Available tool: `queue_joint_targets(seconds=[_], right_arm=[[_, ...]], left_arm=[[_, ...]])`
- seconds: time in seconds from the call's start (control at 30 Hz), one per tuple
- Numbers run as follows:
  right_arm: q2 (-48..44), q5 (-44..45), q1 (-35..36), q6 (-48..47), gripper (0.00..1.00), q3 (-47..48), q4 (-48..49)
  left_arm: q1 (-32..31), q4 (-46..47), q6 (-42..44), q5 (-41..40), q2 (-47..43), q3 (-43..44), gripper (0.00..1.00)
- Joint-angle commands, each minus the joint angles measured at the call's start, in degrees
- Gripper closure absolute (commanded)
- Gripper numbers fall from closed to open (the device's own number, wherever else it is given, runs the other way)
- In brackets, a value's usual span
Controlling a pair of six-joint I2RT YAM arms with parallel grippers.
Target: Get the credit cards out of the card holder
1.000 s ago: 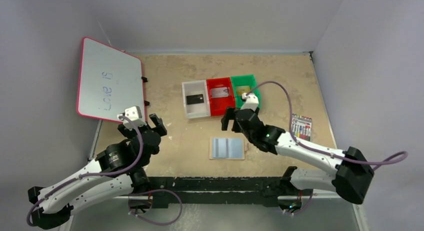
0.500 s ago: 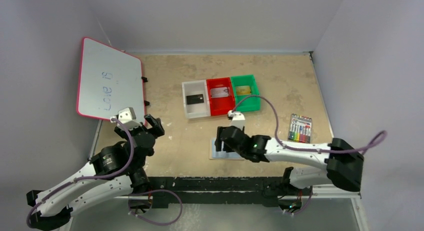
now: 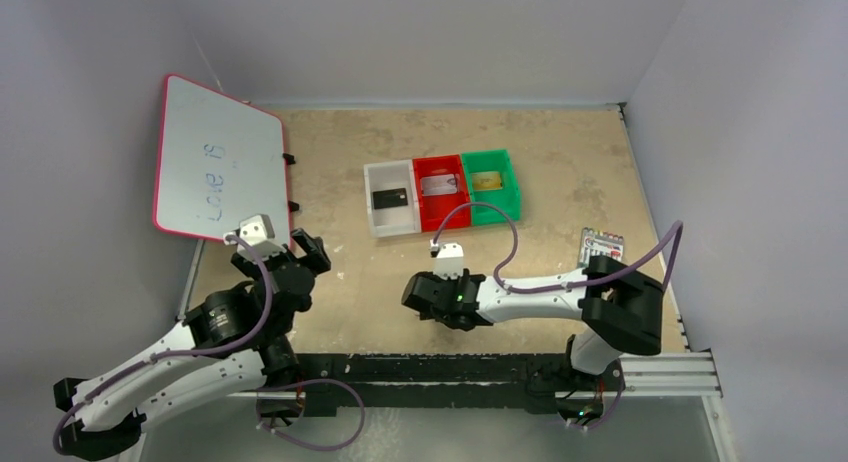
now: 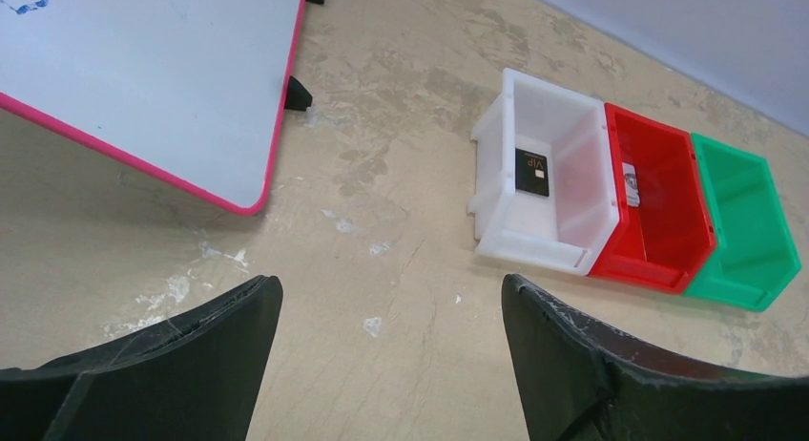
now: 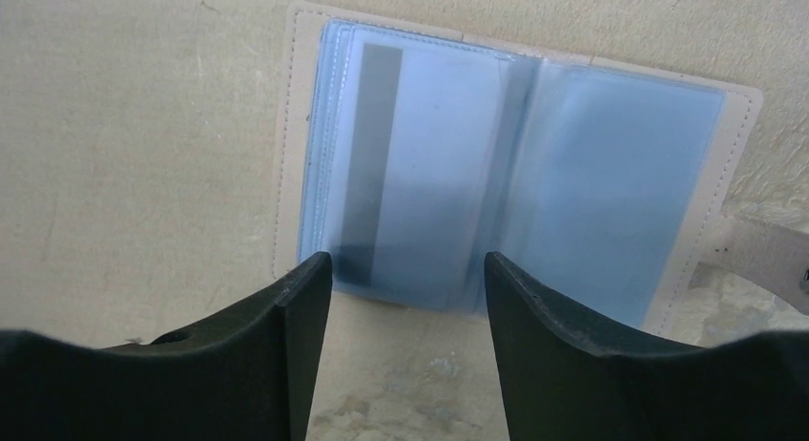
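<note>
In the right wrist view the card holder (image 5: 611, 174) lies open on the table, two blue-grey panels in a tan border. A pale credit card with a dark stripe (image 5: 382, 164) sits in its left panel. My right gripper (image 5: 405, 269) is open and empty, its fingertips at the holder's near edge by that panel. In the top view my right gripper (image 3: 420, 295) and arm cover the holder. A black card (image 3: 388, 197), a silvery card (image 3: 439, 185) and a gold card (image 3: 487, 182) lie in the bins. My left gripper (image 3: 305, 252) is open and empty over bare table.
White bin (image 3: 397, 229), red bin (image 3: 445, 220) and green bin (image 3: 497, 214) stand in a row behind the holder. A pink-framed whiteboard (image 3: 215, 162) leans at the far left. A marker pack (image 3: 602, 246) lies at the right, beside the right arm.
My right arm has swung back from the green bin toward the near left, and its open gripper now sits over the card holder. The left arm has barely moved.
</note>
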Motion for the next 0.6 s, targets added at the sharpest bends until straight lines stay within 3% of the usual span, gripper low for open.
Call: queue_joint_targets(seconds=[0.0, 0.17, 0.33, 0.57], right_arm=[[0.6, 4.0, 0.3, 3.5, 0.40, 2.7, -2.6], [2.3, 3.0, 0.3, 3.3, 0.45, 2.3, -2.7], [4.3, 2.8, 0.3, 2.3, 0.43, 2.5, -1.9], [4.4, 3.4, 0.3, 1.9, 0.74, 1.8, -1.7]], left_arm=[[-0.2, 0.5, -0.5, 0.1, 1.7, 2.6, 0.15], [-0.2, 0.3, -0.3, 0.3, 2.9, 2.8, 0.15], [-0.2, 0.4, -0.4, 0.3, 3.2, 2.8, 0.15], [-0.2, 0.9, 0.1, 0.5, 3.7, 2.5, 0.15]])
